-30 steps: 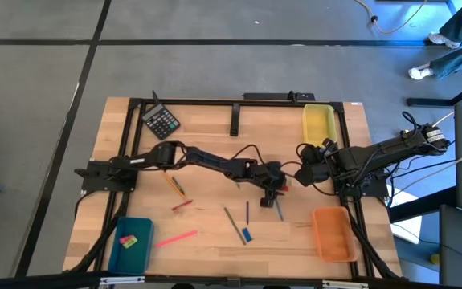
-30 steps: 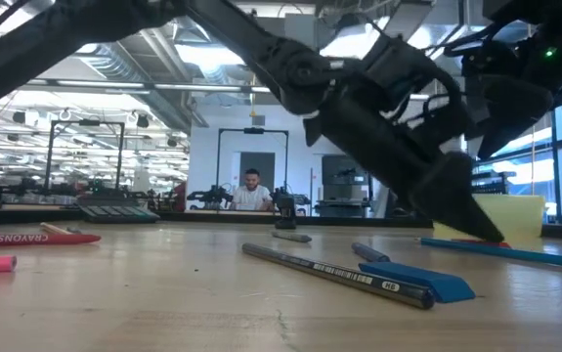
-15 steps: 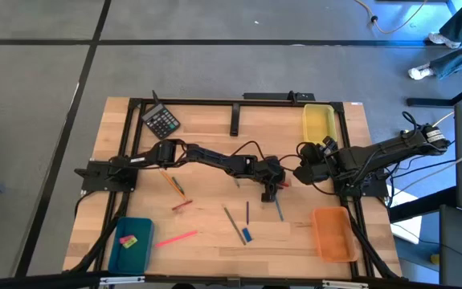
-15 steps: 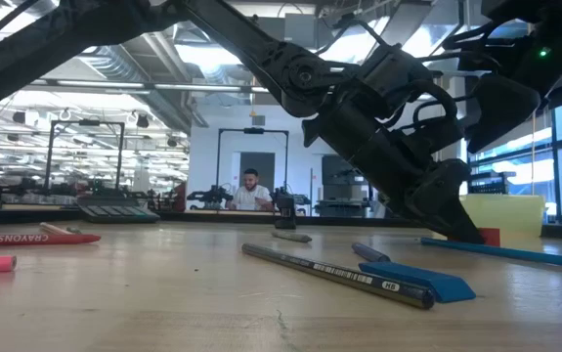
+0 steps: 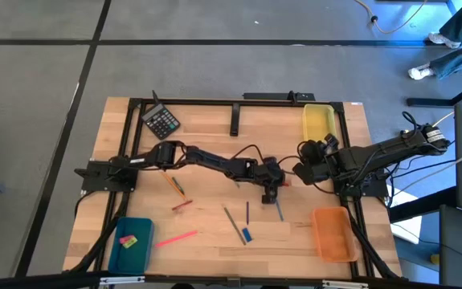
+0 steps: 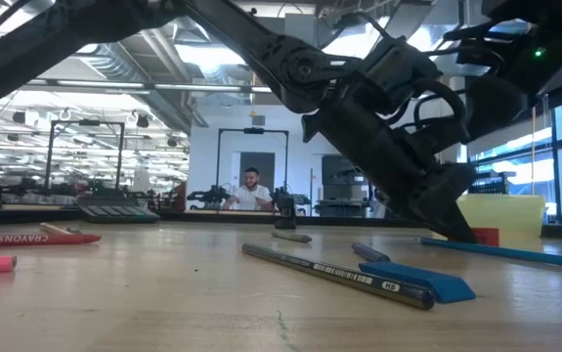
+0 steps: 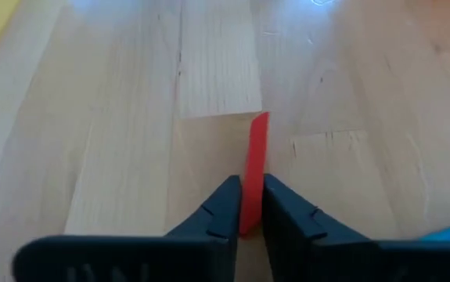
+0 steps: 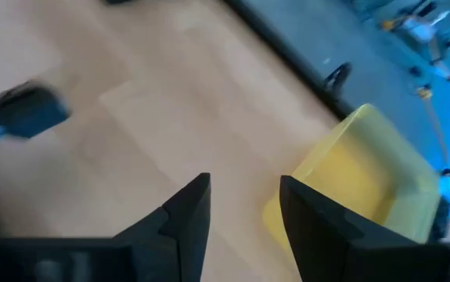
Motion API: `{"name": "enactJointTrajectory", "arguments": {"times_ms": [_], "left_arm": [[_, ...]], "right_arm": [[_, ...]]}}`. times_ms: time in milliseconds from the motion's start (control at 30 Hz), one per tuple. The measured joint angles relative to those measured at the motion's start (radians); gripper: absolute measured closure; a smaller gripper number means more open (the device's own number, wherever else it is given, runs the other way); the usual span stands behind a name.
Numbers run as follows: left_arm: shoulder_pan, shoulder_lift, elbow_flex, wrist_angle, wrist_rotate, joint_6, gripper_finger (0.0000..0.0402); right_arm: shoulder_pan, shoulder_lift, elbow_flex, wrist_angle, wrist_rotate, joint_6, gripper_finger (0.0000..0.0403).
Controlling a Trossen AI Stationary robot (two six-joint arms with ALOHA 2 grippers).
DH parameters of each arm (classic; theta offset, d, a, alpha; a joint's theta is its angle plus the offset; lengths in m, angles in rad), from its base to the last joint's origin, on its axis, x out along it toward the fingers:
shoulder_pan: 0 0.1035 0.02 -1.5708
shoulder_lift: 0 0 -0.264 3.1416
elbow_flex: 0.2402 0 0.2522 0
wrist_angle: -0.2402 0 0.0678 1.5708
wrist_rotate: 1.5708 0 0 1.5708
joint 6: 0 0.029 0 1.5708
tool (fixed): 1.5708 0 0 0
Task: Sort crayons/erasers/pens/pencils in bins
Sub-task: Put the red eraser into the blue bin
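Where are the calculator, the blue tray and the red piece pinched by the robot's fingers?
calculator [image 5: 162,122], high view, middle of its keypad.
teal-blue bin [image 5: 140,257], high view, bare floor near its lower end.
red eraser [image 7: 254,160], left wrist view, its exposed edge ahead of the fingers.

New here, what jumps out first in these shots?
The left tool sits mid-table, its fingers pinched on a thin red eraser, reached far toward the right side. The right tool waits open near the yellow bin at the far right corner. Loose sticks lie scattered on the wood: a pink crayon beside the teal bin, and a grey pencil nearest the low camera.
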Motion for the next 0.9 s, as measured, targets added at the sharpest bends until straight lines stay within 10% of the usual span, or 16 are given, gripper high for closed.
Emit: {"name": "enactJointTrajectory", "arguments": {"times_ms": [467, 900], "left_arm": [[-0.049, 0.007, 0.192, -0.359, -0.272, 0.054, 0.039], [-0.08, -0.045, 0.192, -0.426, -0.123, -0.034, 0.0388]], "right_arm": [[0.0, 0.0, 0.0, -0.105, 0.073, 0.119, 0.0246], [0.0, 0.0, -0.114, 0.111, 0.082, 0.083, 0.0246]]}}
